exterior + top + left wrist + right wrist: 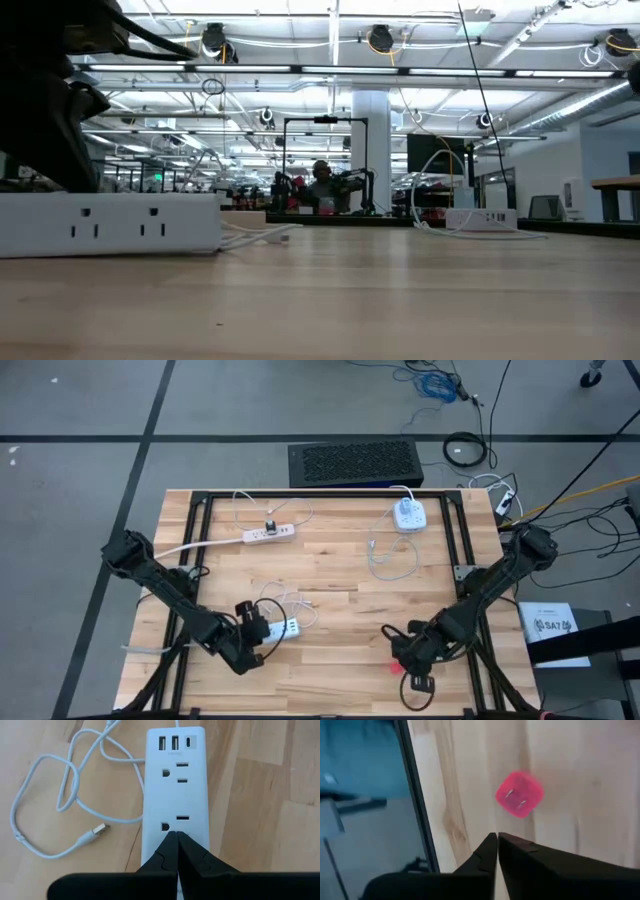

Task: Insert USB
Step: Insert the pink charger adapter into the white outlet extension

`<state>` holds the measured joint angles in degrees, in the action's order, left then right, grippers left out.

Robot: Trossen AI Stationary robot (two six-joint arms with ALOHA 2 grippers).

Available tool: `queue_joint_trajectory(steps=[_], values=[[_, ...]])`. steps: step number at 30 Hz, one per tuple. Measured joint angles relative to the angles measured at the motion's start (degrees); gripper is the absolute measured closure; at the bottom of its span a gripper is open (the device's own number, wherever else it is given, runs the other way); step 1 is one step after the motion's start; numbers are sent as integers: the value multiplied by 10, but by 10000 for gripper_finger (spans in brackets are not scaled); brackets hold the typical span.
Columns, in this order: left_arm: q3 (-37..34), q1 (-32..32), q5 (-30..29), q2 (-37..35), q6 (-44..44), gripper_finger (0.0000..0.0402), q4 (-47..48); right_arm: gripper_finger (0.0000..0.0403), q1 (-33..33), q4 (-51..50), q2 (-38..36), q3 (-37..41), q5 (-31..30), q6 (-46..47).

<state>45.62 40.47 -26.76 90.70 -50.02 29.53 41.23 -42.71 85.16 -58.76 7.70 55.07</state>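
**USB plug loose beside the strip**

The white power strip [175,795] lies at the table's [330,575] near-left, three USB ports at its far end. Left gripper [177,851] hovers over it, jaws pressed together, empty. The silver-tipped USB plug [98,830] on its white cable [45,785] rests just beside the strip. Right gripper [497,851], jaws closed, empty, hangs near a pink cube [519,794].

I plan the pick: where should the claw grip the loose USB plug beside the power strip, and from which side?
Grip the white moulded body just behind the USB plug, coming from above with fingers across its narrow sides. It lies flat on the table, beside the power strip.
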Motion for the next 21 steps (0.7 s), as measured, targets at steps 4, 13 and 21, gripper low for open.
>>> queue_joint_trajectory(steps=[4, 13, 21], values=[[0, 0, -4, 0, 0, 401, 2, 400, -8, 13, 38, 0, 47, -40], [-1, 0, -7, 0, 9, 401, 4, 402, -49, 51, 77, 0, 58, -115], [-1, 0, -10, 0, 9, 401, 5, 403, -110, 20, 82, 1, -96, -129]])
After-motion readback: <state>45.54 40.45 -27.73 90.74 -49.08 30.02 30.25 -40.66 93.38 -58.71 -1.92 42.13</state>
